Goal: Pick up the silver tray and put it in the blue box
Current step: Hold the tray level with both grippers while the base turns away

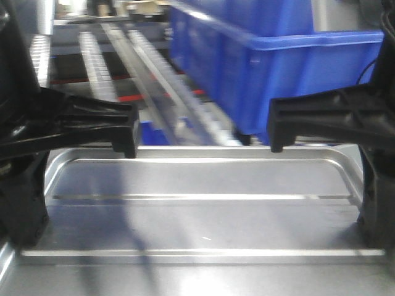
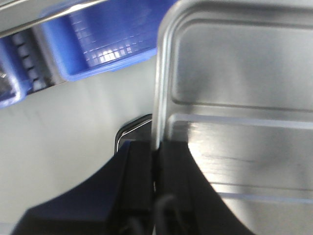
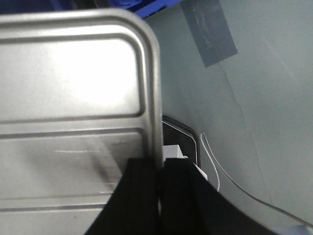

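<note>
Both short ends of the silver tray [image 1: 197, 216] are clamped. The left gripper [image 2: 155, 147] pinches the left rim between its black fingers, and the right gripper [image 3: 160, 164] pinches the right rim the same way. The tray lies level between them over a grey floor [image 2: 73, 122], its ribs running side to side; whether it rests or hangs clear cannot be told. Beyond its far edge stands the blue box [image 1: 278, 68], with metal roller rails [image 1: 105, 55] farther back on the left.

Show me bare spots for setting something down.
Bare: floor left of the silver tray, up to the blue box; floor right of it, toward the tape patch. Crowded: its side rims, clamped by left gripper and right gripper.
</note>
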